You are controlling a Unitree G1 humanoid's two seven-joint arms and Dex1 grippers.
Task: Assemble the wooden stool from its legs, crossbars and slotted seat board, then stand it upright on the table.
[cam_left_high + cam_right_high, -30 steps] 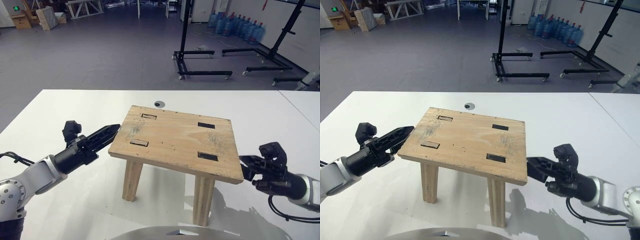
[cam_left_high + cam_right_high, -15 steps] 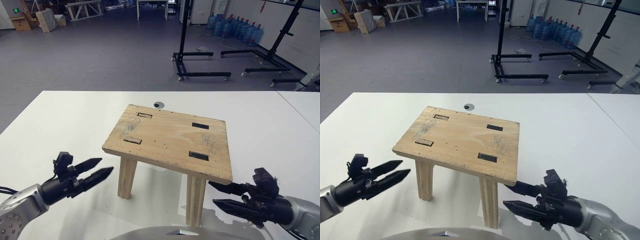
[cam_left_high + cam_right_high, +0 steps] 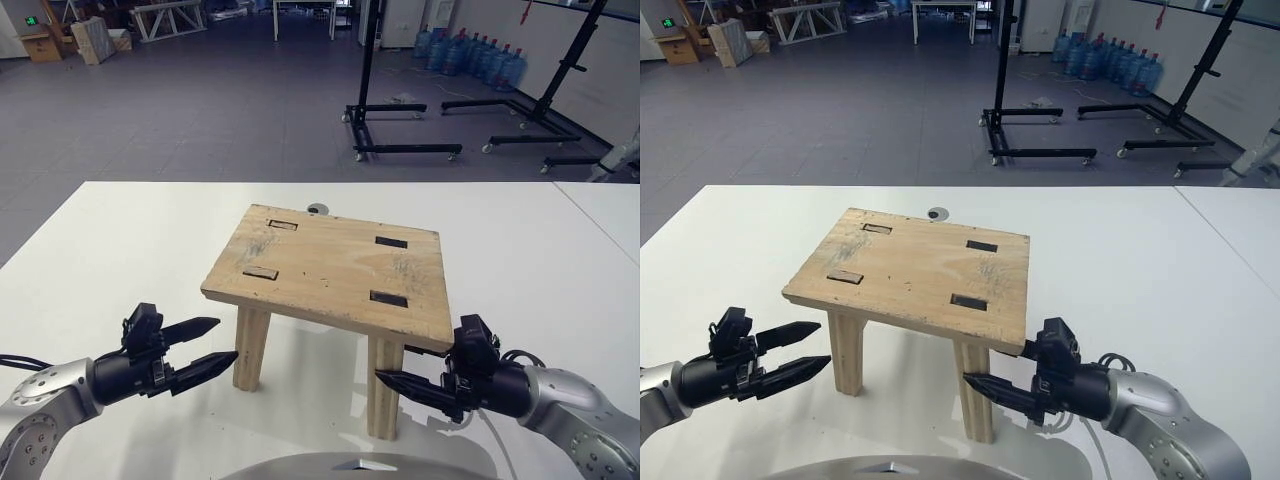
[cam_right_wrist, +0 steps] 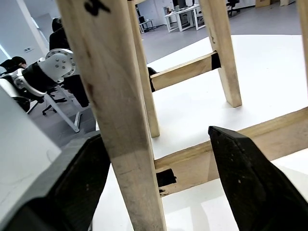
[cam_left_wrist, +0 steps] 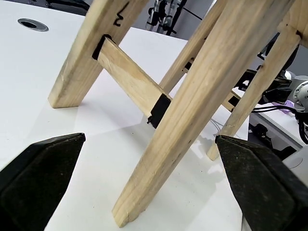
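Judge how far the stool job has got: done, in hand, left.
Done: the stool stands upright on the table, seat on its legs, a crossbar slotted between legs. In hand: nothing; the left tool and right tool are open, low by the front legs. Left: seemingly pushing the stool back and straightening it, then pulling the arms clear.

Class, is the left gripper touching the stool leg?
Apart. Left wrist view: fingers of the left gripper flank the leg, bare table showing on both sides.

Beyond my white surface (image 3: 90, 240), grey floor (image 3: 200, 110), black wheeled stands (image 3: 410, 147) at right, blue water jugs (image 3: 478, 50) behind, cardboard boxes (image 3: 92, 35) far left.
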